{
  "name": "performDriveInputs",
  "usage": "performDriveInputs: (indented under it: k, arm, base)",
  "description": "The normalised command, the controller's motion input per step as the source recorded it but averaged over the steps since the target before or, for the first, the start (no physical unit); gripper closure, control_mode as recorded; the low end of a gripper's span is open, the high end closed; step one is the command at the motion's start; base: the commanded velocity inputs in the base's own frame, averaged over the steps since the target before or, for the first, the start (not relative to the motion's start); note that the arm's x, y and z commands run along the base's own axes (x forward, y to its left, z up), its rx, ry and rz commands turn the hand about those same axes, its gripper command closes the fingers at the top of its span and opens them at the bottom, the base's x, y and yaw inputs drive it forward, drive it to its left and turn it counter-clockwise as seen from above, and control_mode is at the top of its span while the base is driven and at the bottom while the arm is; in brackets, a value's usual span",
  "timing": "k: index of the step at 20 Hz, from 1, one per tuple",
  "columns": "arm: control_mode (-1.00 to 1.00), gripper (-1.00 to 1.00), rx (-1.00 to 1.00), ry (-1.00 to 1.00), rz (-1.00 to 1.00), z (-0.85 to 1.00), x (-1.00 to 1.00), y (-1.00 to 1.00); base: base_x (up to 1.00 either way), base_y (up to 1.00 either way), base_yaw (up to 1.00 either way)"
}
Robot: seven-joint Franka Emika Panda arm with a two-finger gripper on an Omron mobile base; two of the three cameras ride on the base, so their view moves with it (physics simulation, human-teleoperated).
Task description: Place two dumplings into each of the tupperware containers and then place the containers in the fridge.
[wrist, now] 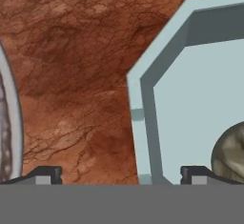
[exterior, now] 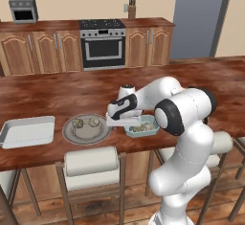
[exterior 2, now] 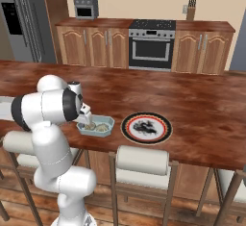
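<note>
I've got the white arm bent low over the brown wood counter [exterior: 57, 90], w/ the gripper [wrist: 121, 173] right down at the near-left wall of the light blue octagonal tupperware tub [exterior: 149, 132]. In hand view the two dark finger tips [wrist: 45, 173] stand spread wide apart, nothing between them but the tub wall: one tip is over bare wood, the other is inside the tub. Fingers open, holding nothing. A pale tan crimped dumpling [wrist: 231, 154] sits at approx 4 o'clock in that view, inside the tub, just beside the inner tip; can't tell if they touch. From the right base cam I see tan dumplings lying in the tub [exterior 2: 98, 126], though the count is too blurry to call. At 9 o'clock of the tub in the left base view is the round grey plate [exterior: 72, 135] w/ two more dumplings [exterior: 86, 122] at its far edge. Further out at 9 o'clock sits the white-grey rectangular tray [exterior: 26, 132], well apart from the arm. At 3 o'clock of the tub, right base view, sits the round plate w/ dark striped rim [exterior 2: 146, 127]. The tall dark grey fridge [exterior 2: 19, 20] stands at 11 o'clock across the room, doors shut.
</note>
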Motion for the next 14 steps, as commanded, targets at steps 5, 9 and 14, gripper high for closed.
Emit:
performDriveInputs:
  k: [5,9,14]
  arm:
    - [-1.0,1.0,0.0,0.0,0.0,-0.01,0.0,0.04]
    - [-1.0,1.0,0.0,0.0,0.0,0.0,0.0,0.0]
    - [-1.0,1.0,0.0,0.0,0.0,0.0,0.0,0.0]
  base:
    - [0.0,0.0,0.0]
    - [0.0,0.0,0.0]
    - [0.0,0.0,0.0]
